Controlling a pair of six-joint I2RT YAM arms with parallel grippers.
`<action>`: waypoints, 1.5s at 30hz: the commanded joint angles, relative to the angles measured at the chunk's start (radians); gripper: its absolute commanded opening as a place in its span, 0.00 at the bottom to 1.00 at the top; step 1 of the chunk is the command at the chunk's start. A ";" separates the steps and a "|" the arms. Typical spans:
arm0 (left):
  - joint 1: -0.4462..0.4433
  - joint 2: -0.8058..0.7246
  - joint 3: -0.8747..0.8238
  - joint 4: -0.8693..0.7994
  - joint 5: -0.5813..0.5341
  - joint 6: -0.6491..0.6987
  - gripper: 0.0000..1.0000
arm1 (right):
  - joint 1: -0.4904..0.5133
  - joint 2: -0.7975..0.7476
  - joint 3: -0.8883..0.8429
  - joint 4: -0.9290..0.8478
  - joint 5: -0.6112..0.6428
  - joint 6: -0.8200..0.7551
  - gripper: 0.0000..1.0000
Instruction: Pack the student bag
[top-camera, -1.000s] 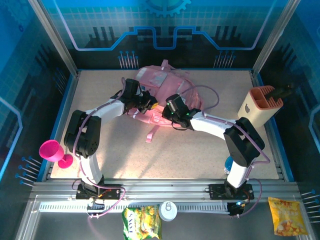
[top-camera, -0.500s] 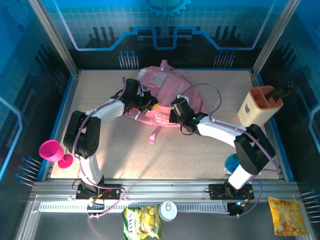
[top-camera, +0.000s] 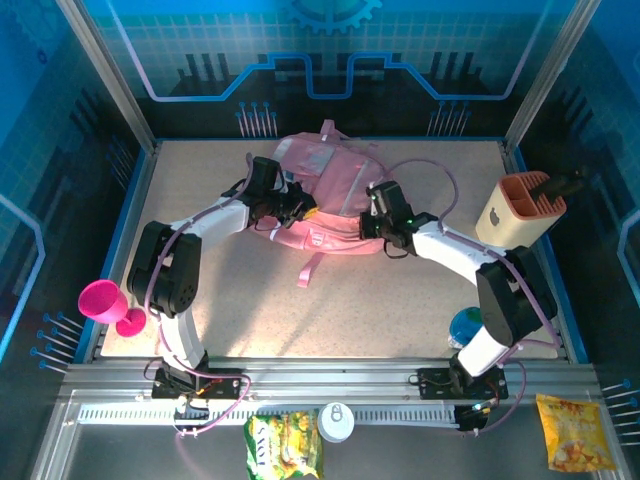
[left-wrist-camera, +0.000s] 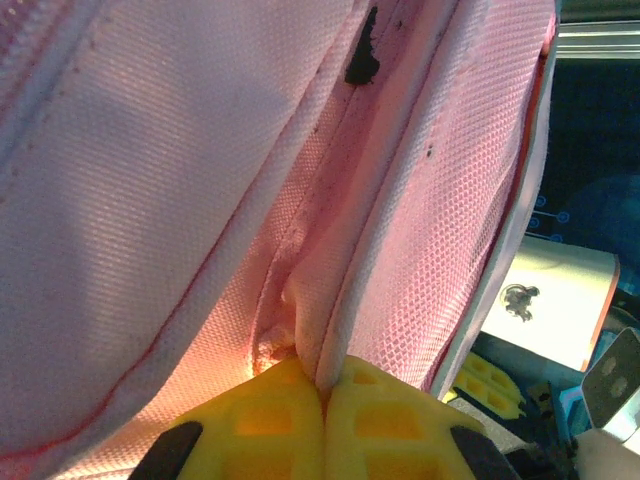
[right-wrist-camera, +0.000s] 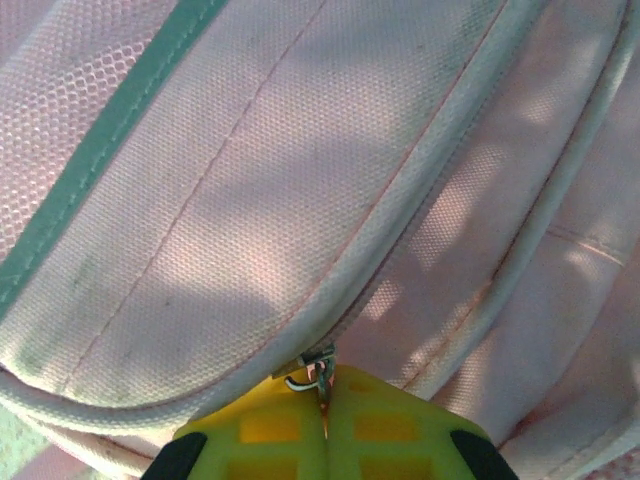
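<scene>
The student bag (top-camera: 325, 190), a soft pink backpack, lies at the back middle of the table. My left gripper (top-camera: 300, 212) is at its left side, shut on a fold of the pink fabric edge (left-wrist-camera: 330, 340) that runs up between the yellow pads (left-wrist-camera: 270, 420). My right gripper (top-camera: 372, 222) is at the bag's right side, shut on the small metal zip pull (right-wrist-camera: 320, 375) at the piped seam of a paler pocket (right-wrist-camera: 250, 220). The bag's inside is hidden.
A beige-and-orange pen holder (top-camera: 520, 212) stands at the right edge. A magenta goblet (top-camera: 105, 305) sits at the left edge, and a blue round object (top-camera: 466, 325) by the right arm's base. Snack packets (top-camera: 285, 445) and a white lid (top-camera: 336, 422) lie in front of the table.
My right arm has swung rightward along the bag, from its front middle to its right side, its jaws closing on the zip pull. The left arm has stayed put.
</scene>
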 joint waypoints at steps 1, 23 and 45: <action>0.021 -0.055 0.034 -0.058 0.021 0.057 0.00 | -0.045 0.037 0.076 -0.064 -0.072 -0.122 0.00; 0.115 -0.437 -0.403 0.042 -0.197 -0.216 0.54 | 0.242 0.153 0.295 -0.039 -0.294 -0.141 0.00; 0.115 -0.364 -0.408 0.144 -0.190 -0.272 0.09 | 0.289 0.177 0.298 -0.054 -0.172 -0.124 0.00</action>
